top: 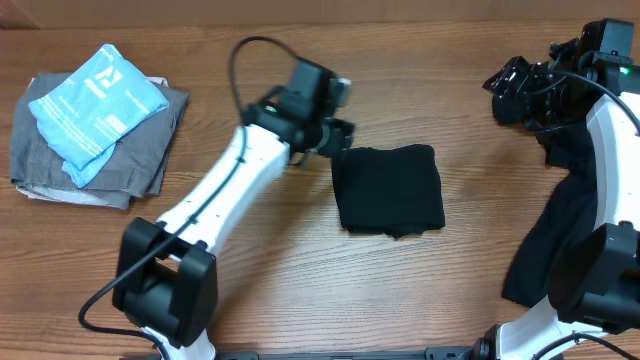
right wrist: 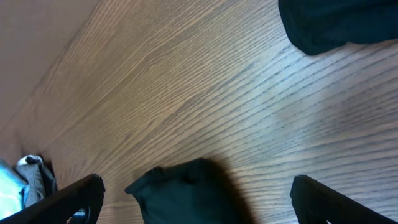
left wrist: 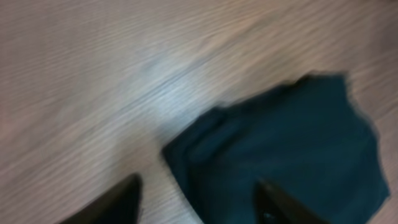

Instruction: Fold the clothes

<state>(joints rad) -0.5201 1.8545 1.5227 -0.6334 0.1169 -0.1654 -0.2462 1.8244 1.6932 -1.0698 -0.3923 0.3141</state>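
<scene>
Your left fingers (top: 340,136) fill the bottom edge of the left wrist view as two dark, blurred tips. They stand apart with nothing clamped between them. One tip sits over bare bench (top: 300,280), and the other sits over the near part of the folded cloth (top: 388,188), which is black.

From overhead, the folded cloth lies as a neat, roughly square bundle at the middle of the bench. The left fingers are at its far left corner, but you cannot tell whether they touch the fabric.

Your right fingers (top: 500,85) are spread wide and hold nothing. They are at the far right of the bench, well apart from the folded cloth, and their camera looks across bare wood toward it.

You have a loose cloth (top: 555,235), also black, lying unfolded along the right edge, partly under the right arm.

At the far left, well apart from both, a grey garment (top: 150,150) lies folded with a light blue packet (top: 95,110) resting on top.
</scene>
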